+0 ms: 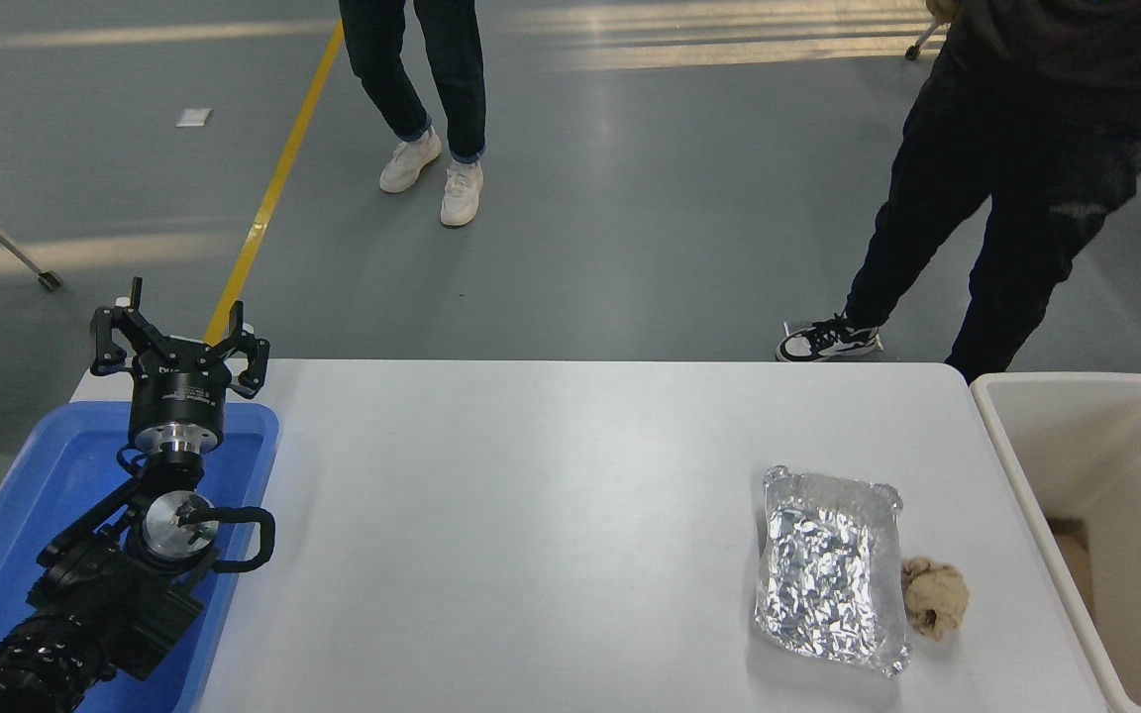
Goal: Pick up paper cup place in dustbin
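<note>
The paper cup is out of view. The dustbin (1001, 451), a large cream-beige bin with a thick rim, stands at the table's right edge; only part of its inside shows. My left gripper (179, 335) is parked open above the blue tray at the lower left. My right arm and its gripper are out of the picture.
A crumpled foil tray (833, 574) and a brown paper ball (935, 597) lie on the white table (531, 495) at its right. The blue tray (26, 495) sits at the left edge. Two people stand beyond the far side.
</note>
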